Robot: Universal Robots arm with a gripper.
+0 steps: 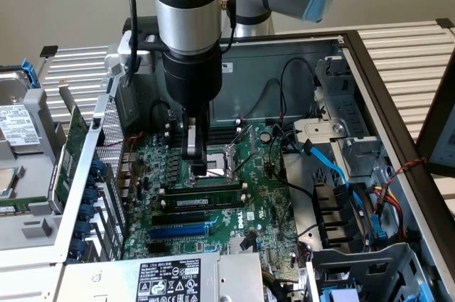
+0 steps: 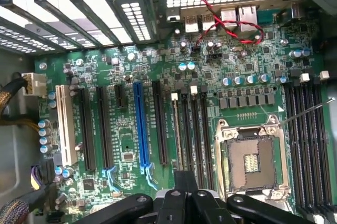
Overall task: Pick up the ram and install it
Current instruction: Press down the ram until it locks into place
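The ram (image 1: 206, 202) is a long green stick with a white label. It stands on edge in a black slot on the motherboard (image 1: 263, 195), between white end clips. In the wrist view the ram (image 2: 175, 134) shows as a thin pale edge in the memory slot farthest from the CPU socket (image 2: 251, 163). My gripper (image 1: 198, 167) is shut with nothing between its fingers. It hangs just over the memory slots, between the ram and the socket. From the wrist, my gripper (image 2: 185, 177) sits close beside the ram's end; contact cannot be told.
The open PC case has tall metal walls (image 1: 370, 89). Blue cables (image 1: 334, 167) and a drive cage (image 1: 355, 259) lie at the exterior view's right. A green expansion card (image 1: 71, 153) leans outside the case at the left. A blue slot (image 2: 138, 124) and a red-black wire (image 2: 221, 23) are nearby.
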